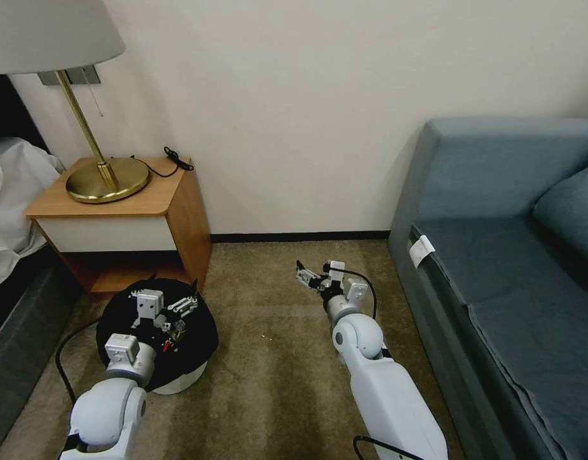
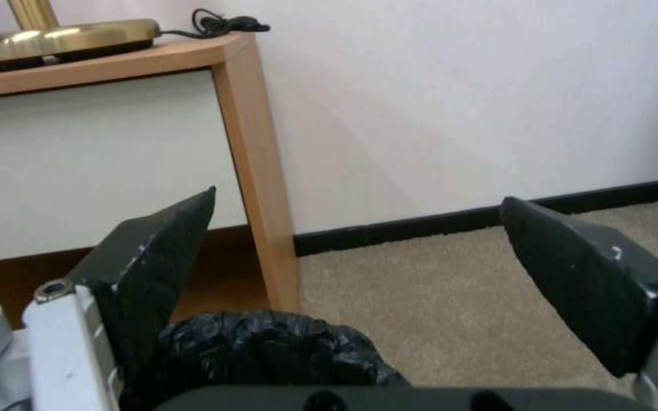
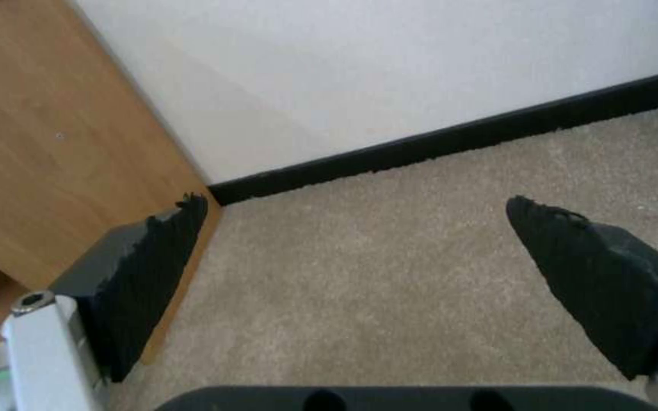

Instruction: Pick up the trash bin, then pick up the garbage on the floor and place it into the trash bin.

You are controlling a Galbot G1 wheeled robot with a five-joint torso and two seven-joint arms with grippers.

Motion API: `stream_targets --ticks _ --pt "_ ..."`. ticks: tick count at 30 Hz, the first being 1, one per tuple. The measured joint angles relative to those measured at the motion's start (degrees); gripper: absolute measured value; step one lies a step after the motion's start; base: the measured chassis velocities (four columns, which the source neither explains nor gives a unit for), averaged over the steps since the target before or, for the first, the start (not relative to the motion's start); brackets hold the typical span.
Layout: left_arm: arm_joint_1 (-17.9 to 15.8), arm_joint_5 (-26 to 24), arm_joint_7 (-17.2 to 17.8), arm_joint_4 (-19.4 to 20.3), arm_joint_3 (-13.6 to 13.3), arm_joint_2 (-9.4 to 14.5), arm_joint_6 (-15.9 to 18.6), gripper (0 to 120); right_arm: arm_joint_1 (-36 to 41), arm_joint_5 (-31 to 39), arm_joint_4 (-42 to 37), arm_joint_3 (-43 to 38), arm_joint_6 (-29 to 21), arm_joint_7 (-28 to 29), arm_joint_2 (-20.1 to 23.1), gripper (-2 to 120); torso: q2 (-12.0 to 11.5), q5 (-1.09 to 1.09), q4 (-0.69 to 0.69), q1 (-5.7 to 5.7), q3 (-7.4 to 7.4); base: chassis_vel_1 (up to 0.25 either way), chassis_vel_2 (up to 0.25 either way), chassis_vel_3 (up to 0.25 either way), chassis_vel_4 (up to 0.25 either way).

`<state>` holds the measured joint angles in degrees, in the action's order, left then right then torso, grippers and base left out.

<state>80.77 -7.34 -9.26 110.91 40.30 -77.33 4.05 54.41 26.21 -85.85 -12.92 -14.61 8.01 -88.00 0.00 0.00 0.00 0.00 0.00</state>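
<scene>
1. Trash bin (image 1: 179, 377): small round white bin with a crinkled black bag (image 1: 201, 332) folded over its rim. It stands on the beige carpet (image 1: 274, 364), near left, just in front of the wooden nightstand (image 1: 185, 217).
2. Left gripper (image 1: 179, 313): over the mouth of the bin, above the black bag. In the left wrist view its fingers (image 2: 154, 257) stand wide apart with nothing between them; a bulge of the bag (image 2: 268, 348) sits just below them. Contact between gripper and bag cannot be told.
3. Right gripper (image 1: 304, 276): above bare carpet, mid-floor, well apart from the bin and between the nightstand and the sofa (image 1: 498, 255). In the right wrist view its fingers (image 3: 154, 268) are spread wide, holding nothing; carpet (image 3: 390, 274), black baseboard (image 3: 451, 142) and the side panel of the nightstand (image 3: 63, 142) lie beyond them.
4. Surroundings: a brass lamp (image 1: 105, 176) with a pale shade stands on the nightstand, with a black cord (image 1: 175, 160) trailing at the top's far edge. White bedding (image 1: 13, 198) lies at the far left. The blue-grey sofa fills the right side, with a small white tag (image 1: 422, 249) on its seat edge.
5. Floor between bin and right arm: a few tiny pale specks (image 1: 263, 337) on the carpet, too small to identify.
</scene>
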Motion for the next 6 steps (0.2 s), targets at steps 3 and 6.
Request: stream_targets --ticks 3,6 --pt "0.01 0.0 0.01 0.0 0.01 -0.01 0.0 100 -0.02 0.01 0.0 0.02 0.0 0.0 0.02 100 0.0 0.0 0.0 0.0 0.0 0.0 0.0 0.0 0.0" --pt "0.01 -0.01 0.02 0.0 0.02 -0.01 0.0 100 -0.03 0.01 0.0 0.04 0.0 0.0 0.03 100 0.0 0.0 0.0 0.0 0.0 0.0 0.0 0.0 0.0"
